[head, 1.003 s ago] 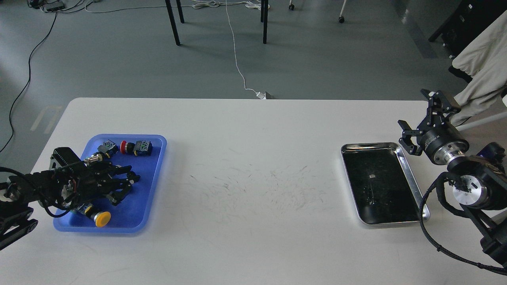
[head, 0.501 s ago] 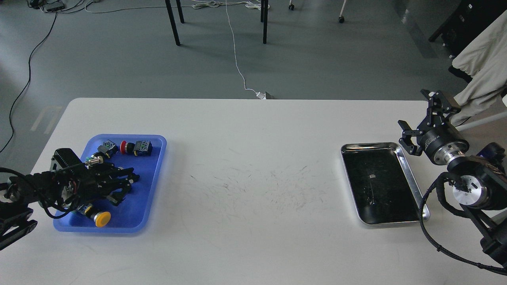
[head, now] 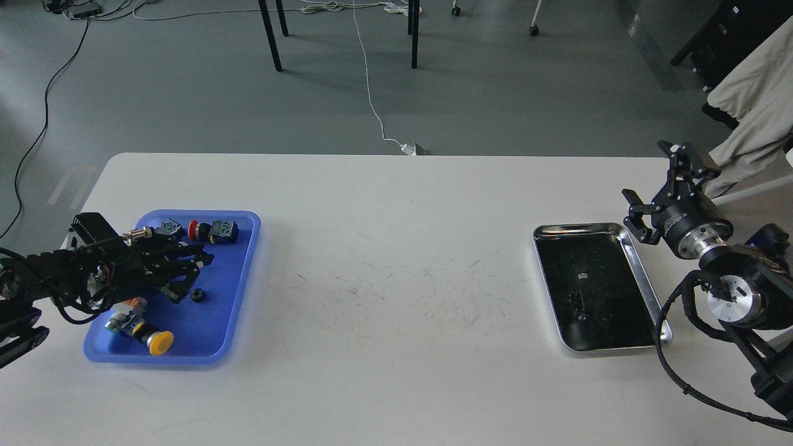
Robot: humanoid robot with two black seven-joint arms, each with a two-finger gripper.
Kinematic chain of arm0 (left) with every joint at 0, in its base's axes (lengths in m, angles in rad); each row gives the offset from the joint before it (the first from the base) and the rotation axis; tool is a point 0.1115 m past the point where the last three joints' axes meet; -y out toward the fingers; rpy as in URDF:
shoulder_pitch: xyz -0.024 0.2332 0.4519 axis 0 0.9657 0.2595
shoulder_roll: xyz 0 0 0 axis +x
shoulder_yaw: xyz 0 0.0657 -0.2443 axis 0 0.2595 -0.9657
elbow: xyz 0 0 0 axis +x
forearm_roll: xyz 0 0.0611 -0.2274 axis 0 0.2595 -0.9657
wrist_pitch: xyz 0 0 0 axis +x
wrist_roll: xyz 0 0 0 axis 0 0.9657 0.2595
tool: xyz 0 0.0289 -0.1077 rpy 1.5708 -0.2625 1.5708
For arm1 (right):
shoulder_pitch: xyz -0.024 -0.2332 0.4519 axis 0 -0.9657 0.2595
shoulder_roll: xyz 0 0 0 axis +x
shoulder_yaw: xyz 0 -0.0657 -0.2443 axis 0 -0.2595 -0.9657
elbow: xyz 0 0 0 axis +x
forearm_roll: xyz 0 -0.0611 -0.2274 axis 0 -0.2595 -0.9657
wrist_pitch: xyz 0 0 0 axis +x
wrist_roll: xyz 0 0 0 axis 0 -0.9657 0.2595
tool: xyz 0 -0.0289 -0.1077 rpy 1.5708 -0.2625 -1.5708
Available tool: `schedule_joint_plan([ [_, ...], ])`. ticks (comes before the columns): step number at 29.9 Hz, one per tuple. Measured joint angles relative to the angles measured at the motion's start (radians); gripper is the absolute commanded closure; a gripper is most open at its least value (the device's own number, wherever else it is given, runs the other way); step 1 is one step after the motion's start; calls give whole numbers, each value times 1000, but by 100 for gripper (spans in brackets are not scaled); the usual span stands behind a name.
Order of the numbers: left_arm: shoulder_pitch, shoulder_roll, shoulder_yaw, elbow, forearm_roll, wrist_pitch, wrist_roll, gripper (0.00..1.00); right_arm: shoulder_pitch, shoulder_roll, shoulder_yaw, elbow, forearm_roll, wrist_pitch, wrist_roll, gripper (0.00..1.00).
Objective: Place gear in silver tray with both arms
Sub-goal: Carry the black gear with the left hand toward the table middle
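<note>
The gear [head: 197, 295] is a small black ring lying on the floor of the blue tray [head: 238, 310]. My left gripper [head: 193, 275] hovers over that tray just left of the gear, nearly closed, with nothing between its fingers. The silver tray [head: 645, 282] stands at the table's right side, its dark bottom bare. Beside its far right corner my right gripper [head: 658, 184] hangs open and holds nothing.
The blue tray also holds a red push button [head: 194, 230], a yellow-capped button [head: 160, 342] and other small switch parts. A beige cloth [head: 753, 99] hangs past the table's right edge. The white table [head: 396, 297] lies between the two trays.
My left gripper has drawn back to the left and toward the far side of the blue tray, uncovering the gear it was over. The right arm has stayed put.
</note>
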State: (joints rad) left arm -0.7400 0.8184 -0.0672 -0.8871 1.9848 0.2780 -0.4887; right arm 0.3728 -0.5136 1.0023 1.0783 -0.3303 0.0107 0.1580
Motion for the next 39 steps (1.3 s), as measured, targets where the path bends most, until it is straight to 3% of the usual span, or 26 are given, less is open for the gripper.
schedule_joint_plan([
  [10,-170,48,-5,-265,-88,-92,0,84,1,-2,0,0,-1,0,0,1],
  [17,-256,-66,-2,-350,-46,-167,0,84,2,-30,-1,0,-1,0,-1,1],
  [25,-295,-303,7,-277,-27,-214,0,83,0,-47,-1,2,1,0,-1,1],
  [39,-289,-700,97,13,-26,-218,0,83,0,-87,-1,5,1,-2,-2,1],
])
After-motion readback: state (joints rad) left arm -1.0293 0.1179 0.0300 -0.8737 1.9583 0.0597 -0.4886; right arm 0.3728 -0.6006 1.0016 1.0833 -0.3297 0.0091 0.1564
